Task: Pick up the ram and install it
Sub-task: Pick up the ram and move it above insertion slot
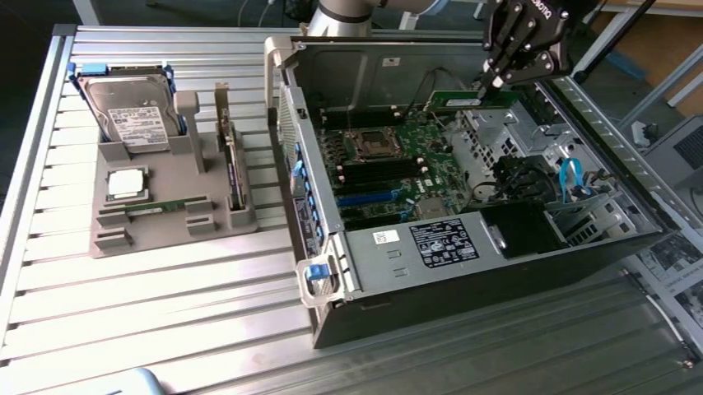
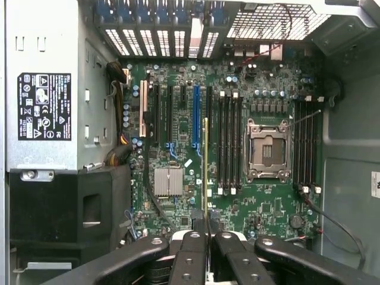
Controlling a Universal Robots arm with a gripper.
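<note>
Basically the gripper point(image 1: 493, 83) has the ram point(image 1: 470, 100) pinched. The jaws are nearly closed around the middle of the stick, and nothing else is held. It hangs in the upper right of the exterior view, above the open computer case point(image 1: 363, 321), over the far edge of the motherboard point(image 1: 409, 160) and not touching it. From the fingertips the stick juts toward the exterior view's left and right, roughly level.

In the wrist view the gripper point(image 2: 206, 230) looks straight down the ram point(image 2: 205, 166), which shows edge-on as a thin green-gold line running away from the fingers. Key relation: its long axis lies parallel to the slot rows. It lines up over the strip between the blue slot point(image 2: 196, 119) and the black memory slots point(image 2: 229, 142) beside the CPU socket point(image 2: 267, 148). Judged from this, orientation matches the slots, but the stick looks a bit off to the side of the memory bank and is well clear of the board. Whether it sits exactly over one slot I cannot tell.

The second look-alike stick point(image 1: 232, 164) stands in the grey holder point(image 1: 165, 226) at the exterior view's left, near the hard drive point(image 1: 130, 115), untouched.
</note>
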